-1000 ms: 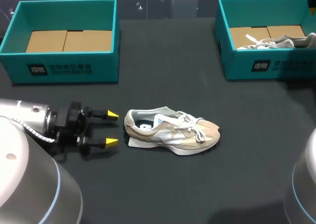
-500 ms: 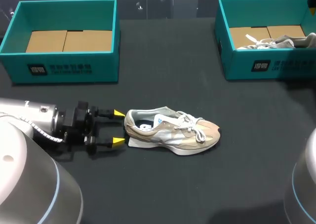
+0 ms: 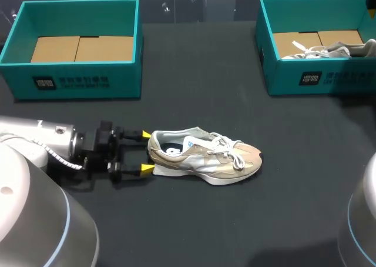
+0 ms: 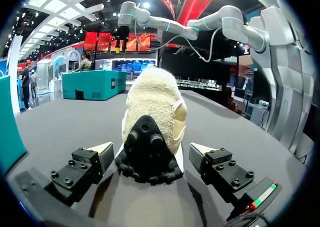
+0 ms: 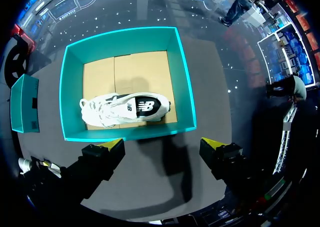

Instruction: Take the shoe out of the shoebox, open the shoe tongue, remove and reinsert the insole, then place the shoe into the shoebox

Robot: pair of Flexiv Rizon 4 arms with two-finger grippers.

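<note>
Shoe [image 3: 202, 157]: tan and grey upper, white laces, white sole, dark lining, black heel tread.
Second shoe [image 5: 125, 109]: white with a black insole.
Left box [image 3: 76, 82], right box [image 3: 317, 79]: teal walls, brown cardboard floors.
Surface [image 3: 235, 220]: black.
Fingers [image 3: 146, 169]: black, yellow tips.

Our right claw [image 5: 163, 143] hangs over the dark worktop [image 5: 210, 87], its yellow-tipped fingers [image 5: 114, 144] spread wide. Just ahead of them we see an open teal shoebox [image 5: 181, 77] with a cardboard floor. A white shoe [image 5: 125, 109] lies in it along the wall nearest the claw. Its laced end points toward a second teal box [image 5: 25, 104], well apart.
</note>
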